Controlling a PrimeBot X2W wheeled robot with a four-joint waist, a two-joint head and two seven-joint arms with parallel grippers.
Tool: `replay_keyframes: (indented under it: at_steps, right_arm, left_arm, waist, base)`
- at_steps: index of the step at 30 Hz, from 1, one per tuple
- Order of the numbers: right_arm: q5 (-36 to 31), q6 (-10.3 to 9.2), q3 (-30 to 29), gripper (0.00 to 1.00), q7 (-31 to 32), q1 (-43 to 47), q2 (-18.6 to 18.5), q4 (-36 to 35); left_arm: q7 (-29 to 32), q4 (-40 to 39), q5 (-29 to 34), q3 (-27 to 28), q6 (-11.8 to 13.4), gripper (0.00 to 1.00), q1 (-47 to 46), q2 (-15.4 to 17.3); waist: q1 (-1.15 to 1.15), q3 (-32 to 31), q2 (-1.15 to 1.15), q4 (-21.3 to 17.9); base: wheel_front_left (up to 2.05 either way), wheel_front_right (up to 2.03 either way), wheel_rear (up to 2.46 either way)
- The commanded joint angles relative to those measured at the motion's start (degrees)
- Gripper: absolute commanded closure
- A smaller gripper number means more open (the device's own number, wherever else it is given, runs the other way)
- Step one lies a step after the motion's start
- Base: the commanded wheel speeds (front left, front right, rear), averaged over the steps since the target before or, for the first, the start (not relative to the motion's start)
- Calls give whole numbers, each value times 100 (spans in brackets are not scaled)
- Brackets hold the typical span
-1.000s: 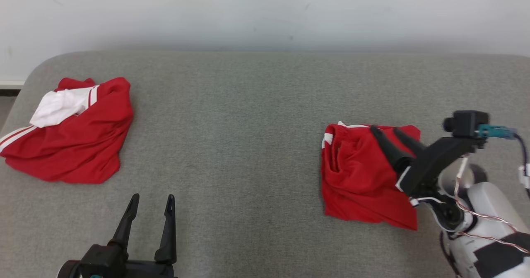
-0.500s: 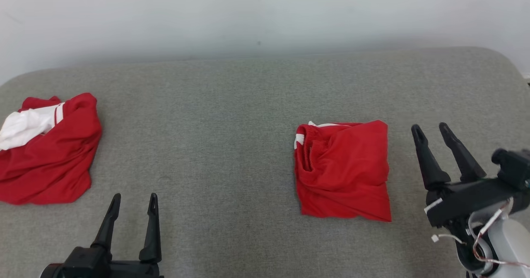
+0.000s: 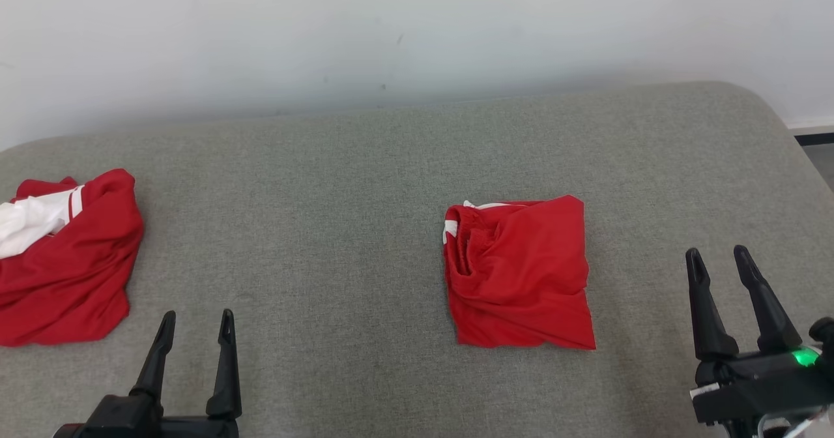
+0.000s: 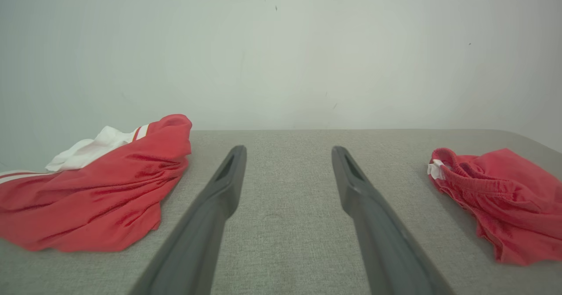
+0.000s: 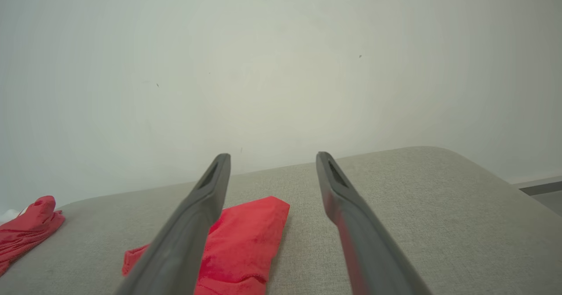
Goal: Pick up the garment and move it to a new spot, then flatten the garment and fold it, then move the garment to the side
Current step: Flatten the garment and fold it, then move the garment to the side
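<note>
I see the garment (image 3: 518, 275) lying right of centre in the head view, on the grey table (image 3: 326, 197). It is red and folded into a rough square, its gathered waistband and a bit of white trim at the left edge. Nothing touches it.

My left hand (image 3: 198, 314) sits at the lower left of the frame, fingers spread and empty, well apart from the garment. My right hand (image 3: 717, 252) sits at the lower right, likewise open and empty, near the garment's right side but clear of it. A green light (image 3: 805, 358) glows on its base.

At the far left edge lies a crumpled pile (image 3: 65, 262) of red cloth with white showing on top, cut off by the frame.

In the left wrist view the open left hand (image 4: 288, 150) points at bare table between the pile (image 4: 101, 189) and the garment (image 4: 500, 198). In the right wrist view the open fingers of the right hand (image 5: 273, 155) rise toward the pale wall (image 5: 281, 66), the garment (image 5: 243, 242) at lower left, partly behind one finger.
</note>
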Motion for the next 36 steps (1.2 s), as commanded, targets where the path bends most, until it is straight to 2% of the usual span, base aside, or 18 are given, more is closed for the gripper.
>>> replay_keyframes:
  at_steps: [1, 7, 15, 36]
  right_arm:
    - [-146, -14, -80, 0, -44, 153, 57, -95]
    - [-614, -14, -314, 0, -73, 580, 314, -436]
    - [-1028, -14, -324, 0, -76, 1005, 591, -620]
    - [-1037, -14, -290, 0, -78, 1137, 637, -528]
  left_arm:
    - [-2, 1, 47, 27, -5, 0, 74, -1]
    - [-3, 20, 69, 94, -18, 0, 151, -1]
    - [-3, 34, 74, 135, -66, 0, 351, 35]
    - [-2, 25, 52, 188, -81, 0, 471, 24]
  waist:
    - [1, -30, 0, 20]
    - [1, -139, 0, 69]
    - [1, -270, 0, 134]
    - [1, -371, 0, 253]
  base:
    - [0, 0, 0]
    - [0, 0, 0]
    - [0, 0, 0]
    - [0, 0, 0]
